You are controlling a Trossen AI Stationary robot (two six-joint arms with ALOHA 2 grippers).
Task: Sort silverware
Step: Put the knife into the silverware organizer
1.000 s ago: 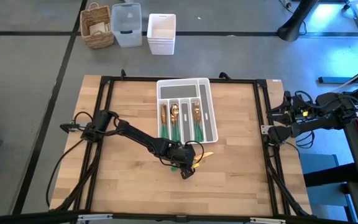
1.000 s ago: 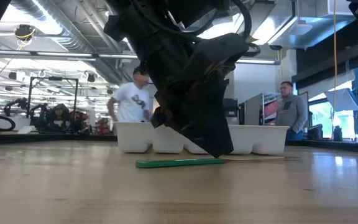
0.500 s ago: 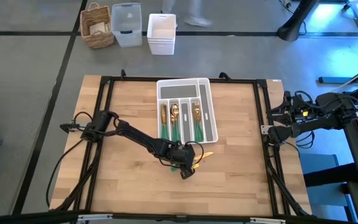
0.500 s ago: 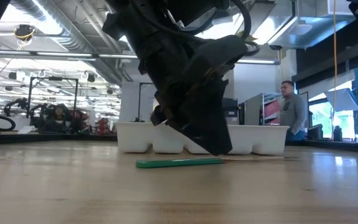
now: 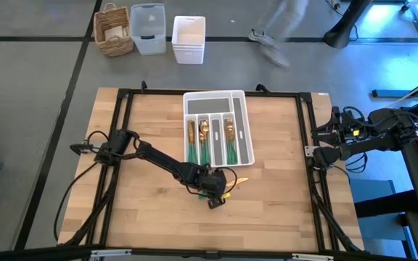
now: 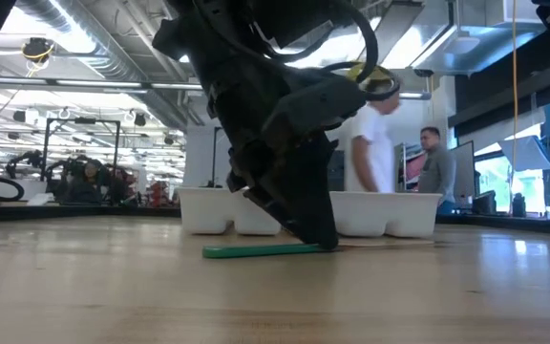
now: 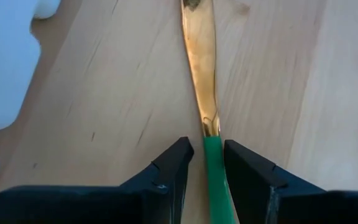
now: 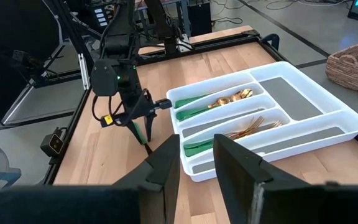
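Observation:
One loose piece of silverware (image 5: 232,184) lies flat on the wooden table just near of the white cutlery tray (image 5: 240,116). It has a gold head (image 7: 201,56) and a green handle (image 6: 256,250). My left gripper (image 7: 209,146) is down at the table over it, open, one finger on each side of the handle. Three of the tray's slots hold more gold-and-green silverware (image 5: 209,141). My right gripper (image 8: 194,168) waits open and bare at the table's right edge (image 5: 332,141). My left gripper stands astride the green handle (image 7: 212,155), right where it meets the gold part. The fingers slant down from the table's left. The piece lies flat on the wood; I cannot tell whether a finger touches it.
A black frame rail (image 5: 122,130) runs around the tabletop. Beyond the far edge, on the floor, stand a wicker basket (image 5: 115,30), a clear bin (image 5: 147,29) and a white bin (image 5: 189,40). People (image 6: 375,143) move in the room behind the tray.
My left gripper has sunk a little toward the table over the loose piece and tipped steeper, its fingertips now down beside the handle. Its fingers have kept the same gap. A person has walked past behind the table.

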